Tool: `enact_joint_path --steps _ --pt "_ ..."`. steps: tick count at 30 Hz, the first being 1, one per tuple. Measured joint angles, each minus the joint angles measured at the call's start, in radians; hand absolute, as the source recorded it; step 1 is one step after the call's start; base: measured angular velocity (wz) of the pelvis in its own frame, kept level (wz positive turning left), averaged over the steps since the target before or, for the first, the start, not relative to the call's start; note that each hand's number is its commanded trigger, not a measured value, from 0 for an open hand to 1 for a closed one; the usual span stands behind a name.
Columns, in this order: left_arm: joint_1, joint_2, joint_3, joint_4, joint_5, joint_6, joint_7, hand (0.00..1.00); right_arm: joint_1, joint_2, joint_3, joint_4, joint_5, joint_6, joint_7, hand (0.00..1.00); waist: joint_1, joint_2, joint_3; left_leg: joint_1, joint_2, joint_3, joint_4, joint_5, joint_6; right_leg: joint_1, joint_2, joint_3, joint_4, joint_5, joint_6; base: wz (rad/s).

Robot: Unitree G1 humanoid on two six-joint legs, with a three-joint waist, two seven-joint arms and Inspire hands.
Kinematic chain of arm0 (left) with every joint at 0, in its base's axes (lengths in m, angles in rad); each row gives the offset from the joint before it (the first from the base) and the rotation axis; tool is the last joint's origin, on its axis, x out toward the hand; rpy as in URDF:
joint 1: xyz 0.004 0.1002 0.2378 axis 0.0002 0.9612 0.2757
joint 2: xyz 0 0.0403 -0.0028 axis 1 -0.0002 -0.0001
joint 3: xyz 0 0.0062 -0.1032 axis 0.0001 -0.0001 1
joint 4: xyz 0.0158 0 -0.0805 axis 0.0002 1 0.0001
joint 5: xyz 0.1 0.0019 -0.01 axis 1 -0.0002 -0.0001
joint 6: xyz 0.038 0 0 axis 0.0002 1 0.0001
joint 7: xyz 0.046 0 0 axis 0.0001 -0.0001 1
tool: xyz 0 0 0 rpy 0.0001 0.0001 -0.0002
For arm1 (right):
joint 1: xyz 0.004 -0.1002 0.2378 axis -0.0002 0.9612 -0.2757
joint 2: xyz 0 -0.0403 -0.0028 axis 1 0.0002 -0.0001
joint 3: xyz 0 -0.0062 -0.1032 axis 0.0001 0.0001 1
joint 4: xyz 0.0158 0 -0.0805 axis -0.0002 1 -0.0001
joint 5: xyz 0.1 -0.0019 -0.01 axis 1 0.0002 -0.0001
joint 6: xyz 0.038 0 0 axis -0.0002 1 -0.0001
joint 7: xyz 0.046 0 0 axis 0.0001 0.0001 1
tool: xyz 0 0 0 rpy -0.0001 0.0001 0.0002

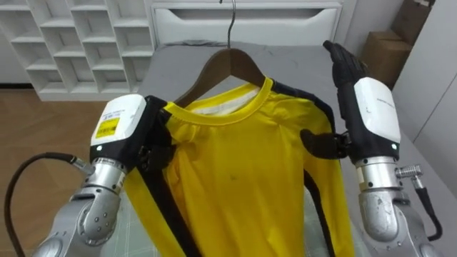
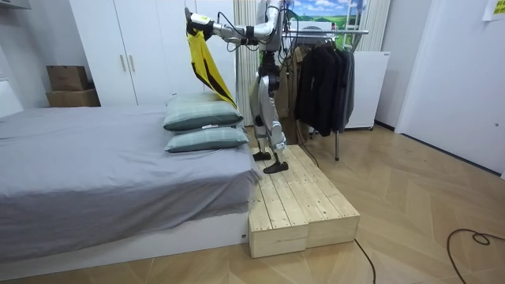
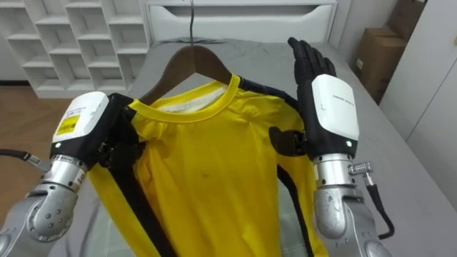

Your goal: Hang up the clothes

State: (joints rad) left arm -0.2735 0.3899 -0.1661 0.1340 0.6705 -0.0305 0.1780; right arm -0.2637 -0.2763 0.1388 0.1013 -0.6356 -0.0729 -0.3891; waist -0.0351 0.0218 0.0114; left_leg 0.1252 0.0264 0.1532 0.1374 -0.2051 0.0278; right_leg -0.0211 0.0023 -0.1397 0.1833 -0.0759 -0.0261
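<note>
A yellow shirt [image 1: 243, 178] with black side stripes hangs on a wooden hanger [image 1: 218, 68] with a metal hook [image 1: 230, 28], held up in front of me over the bed. My left hand [image 1: 125, 125] is at the shirt's left shoulder, its dark fingers [image 1: 153, 146] curled into the cloth. At the right shoulder my right hand [image 1: 371, 107] has its fingers [image 1: 343, 61] straight and pointing up, and its thumb lies over the yellow front. In the room view I stand on a wooden platform [image 2: 300, 197] at the bed's side, arms raised, with the shirt [image 2: 207, 67] hanging from them.
The grey bed [image 1: 285, 57] lies below the shirt, with two pillows [image 2: 201, 118] near me. A white cubby shelf [image 1: 71, 43] stands far left and a cardboard box [image 1: 385, 53] far right. Behind me is a clothes rack with dark garments [image 2: 323, 75].
</note>
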Motion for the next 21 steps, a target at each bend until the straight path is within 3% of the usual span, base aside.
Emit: enact_joint_path --steps 4,21 --pt "0.0 -0.027 -0.003 -0.042 -0.001 0.003 -0.002 1.0 0.0 0.0 0.006 0.009 0.023 0.002 0.0 0.0 0.01 0.001 -0.0004 -0.002 -0.002 -0.007 0.0 0.0 0.0 -0.001 0.001 0.0 0.0 -0.001 0.001 0.03" --pt "0.0 -0.03 -0.042 -0.106 -0.001 0.025 -0.015 1.0 0.0 0.002 0.066 0.01 0.049 0.009 0.022 0.0 0.013 0.006 -0.0028 -0.001 -0.002 -0.02 0.0 0.0 0.0 0.002 0.001 -0.001 0.001 -0.001 0.001 0.0"
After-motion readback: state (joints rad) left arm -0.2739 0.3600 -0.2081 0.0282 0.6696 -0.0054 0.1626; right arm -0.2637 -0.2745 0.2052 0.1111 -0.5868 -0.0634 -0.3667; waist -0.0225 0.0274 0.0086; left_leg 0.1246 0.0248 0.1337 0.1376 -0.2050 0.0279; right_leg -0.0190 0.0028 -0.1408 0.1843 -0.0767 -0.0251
